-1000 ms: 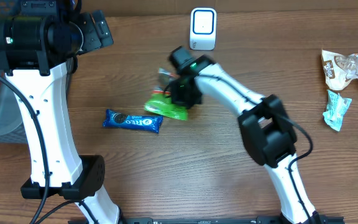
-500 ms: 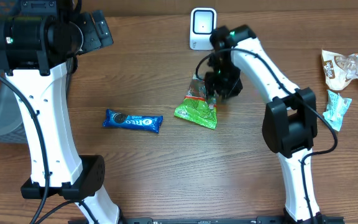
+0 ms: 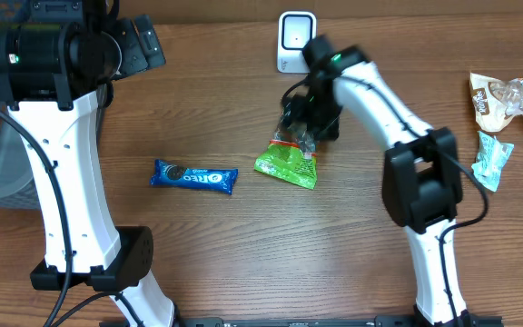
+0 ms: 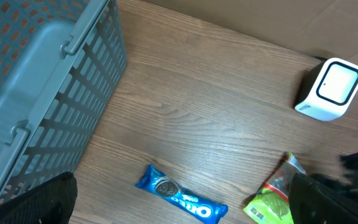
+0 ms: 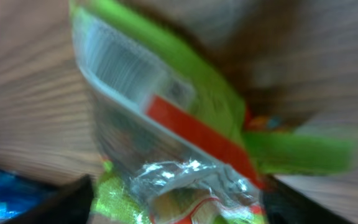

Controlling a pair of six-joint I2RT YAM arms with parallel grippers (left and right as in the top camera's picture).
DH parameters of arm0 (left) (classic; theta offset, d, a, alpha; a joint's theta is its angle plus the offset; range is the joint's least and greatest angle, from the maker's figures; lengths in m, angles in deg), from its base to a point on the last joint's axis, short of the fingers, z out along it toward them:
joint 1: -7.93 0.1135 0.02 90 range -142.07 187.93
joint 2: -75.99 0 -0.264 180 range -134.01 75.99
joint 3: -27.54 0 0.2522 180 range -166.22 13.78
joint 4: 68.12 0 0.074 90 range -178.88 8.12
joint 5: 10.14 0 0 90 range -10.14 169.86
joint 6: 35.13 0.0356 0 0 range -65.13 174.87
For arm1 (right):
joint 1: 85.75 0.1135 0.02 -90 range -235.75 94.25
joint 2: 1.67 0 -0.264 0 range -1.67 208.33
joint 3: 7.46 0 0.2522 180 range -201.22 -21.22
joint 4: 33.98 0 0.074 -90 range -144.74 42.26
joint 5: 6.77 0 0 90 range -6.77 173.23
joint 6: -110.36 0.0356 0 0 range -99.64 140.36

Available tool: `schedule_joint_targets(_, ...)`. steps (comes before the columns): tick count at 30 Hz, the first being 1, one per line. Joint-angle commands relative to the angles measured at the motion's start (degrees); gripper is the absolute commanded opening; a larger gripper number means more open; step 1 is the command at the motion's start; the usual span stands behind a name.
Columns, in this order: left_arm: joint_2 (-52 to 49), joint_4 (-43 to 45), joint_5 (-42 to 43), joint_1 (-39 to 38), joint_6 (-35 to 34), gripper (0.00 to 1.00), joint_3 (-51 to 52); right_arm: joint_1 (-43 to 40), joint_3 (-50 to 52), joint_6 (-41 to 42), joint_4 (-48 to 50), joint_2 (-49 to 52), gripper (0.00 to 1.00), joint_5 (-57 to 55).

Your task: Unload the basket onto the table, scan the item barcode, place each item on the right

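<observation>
From above we look straight down on the table (image 3: pixel 243 254). Our left wrist view looks down slantwise from high up, sharing the green packet (image 4: pixel 270 202) and scanner (image 4: pixel 330 89) with it. Our right wrist view sits close against that packet, blurred.

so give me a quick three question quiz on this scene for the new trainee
1. Which item is the right claw directly over?
A) a blue cookie pack
B) the green packet
C) a teal wrapper
2. True or false: the left claw is open and holds nothing.
3. Fill in: the Oreo pack, lying apart from the green packet and the white scanner, has a ____ wrapper.

Key: 1 B; 2 true; 3 blue
</observation>
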Motion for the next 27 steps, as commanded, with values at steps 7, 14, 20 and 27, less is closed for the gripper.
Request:
schedule_joint_targets(7,0.24,-0.11,-0.96,0.09,0.44,1.0,-0.02,2.54,8.11,9.6,4.46,-1.44,0.82,-4.96)
schedule_joint_targets(14,0.24,-0.11,-0.96,0.09,0.44,1.0,-0.02,-1.64,5.75,-4.72,2.08,-1.57,0.11,-0.24)
schedule_joint_targets(20,0.24,-0.11,-0.96,0.09,0.46,1.0,-0.02,-5.4,0.33,-32.15,-0.87,-2.91,0.04,-1.29)
schedule_joint_targets(27,0.24,-0.11,-0.96,0.09,0.44,1.0,-0.02,-5.51,-1.38,-51.32,2.32,-10.27,0.04,-1.62)
